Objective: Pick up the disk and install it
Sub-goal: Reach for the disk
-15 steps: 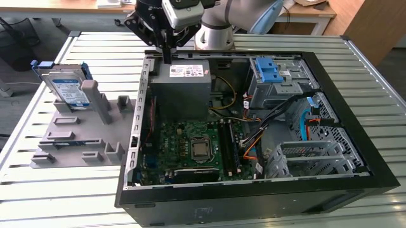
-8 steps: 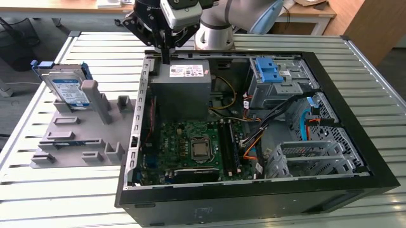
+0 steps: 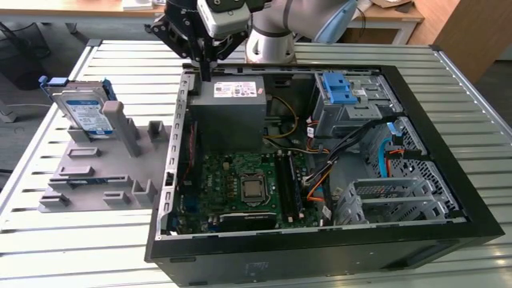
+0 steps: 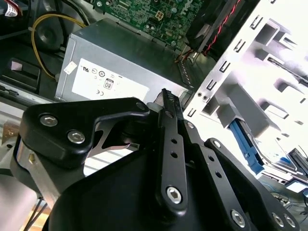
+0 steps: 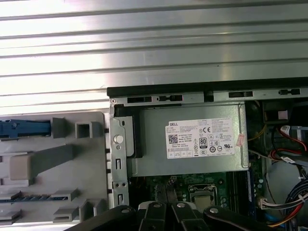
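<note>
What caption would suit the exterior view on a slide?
The gripper hangs above the open computer case; the disk stands in the grey holder at the exterior view's left.

In the exterior view you have bright, even daylight. The table (image 3: 336,51) behind the pincer (image 3: 206,71) shines pale along its slats. Below the pincer, the walls of the case (image 3: 448,198) throw soft shade over the motherboard (image 3: 248,180). In the first wrist view the table (image 5: 154,43) beyond the pincer glares almost white. In the second wrist view the grey fixture (image 4: 243,103) beside the pincer (image 4: 166,108) bleaches out, and the pincer's black links lie dark.
</note>
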`<state>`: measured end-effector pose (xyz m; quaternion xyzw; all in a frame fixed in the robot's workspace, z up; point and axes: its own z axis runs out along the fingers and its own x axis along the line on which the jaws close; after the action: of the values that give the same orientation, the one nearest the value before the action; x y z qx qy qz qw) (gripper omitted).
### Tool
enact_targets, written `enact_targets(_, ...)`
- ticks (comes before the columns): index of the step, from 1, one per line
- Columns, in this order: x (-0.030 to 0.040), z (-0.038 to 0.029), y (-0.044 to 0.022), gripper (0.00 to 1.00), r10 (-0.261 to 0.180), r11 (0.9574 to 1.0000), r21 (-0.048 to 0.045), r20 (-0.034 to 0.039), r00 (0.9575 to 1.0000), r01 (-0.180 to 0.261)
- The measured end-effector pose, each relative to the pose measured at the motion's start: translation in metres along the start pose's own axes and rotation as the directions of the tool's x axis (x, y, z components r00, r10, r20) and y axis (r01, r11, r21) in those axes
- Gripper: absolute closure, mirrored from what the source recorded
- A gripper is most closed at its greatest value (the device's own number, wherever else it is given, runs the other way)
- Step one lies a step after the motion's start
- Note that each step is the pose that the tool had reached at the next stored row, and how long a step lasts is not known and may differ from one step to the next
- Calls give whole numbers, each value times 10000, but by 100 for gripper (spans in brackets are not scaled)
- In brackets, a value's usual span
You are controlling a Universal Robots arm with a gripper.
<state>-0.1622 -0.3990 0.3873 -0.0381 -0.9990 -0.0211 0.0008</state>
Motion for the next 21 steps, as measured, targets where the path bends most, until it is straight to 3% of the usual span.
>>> enact_targets(21, 240, 12, -8, 89, 1, 10000, -2, -5, 10000, -1)
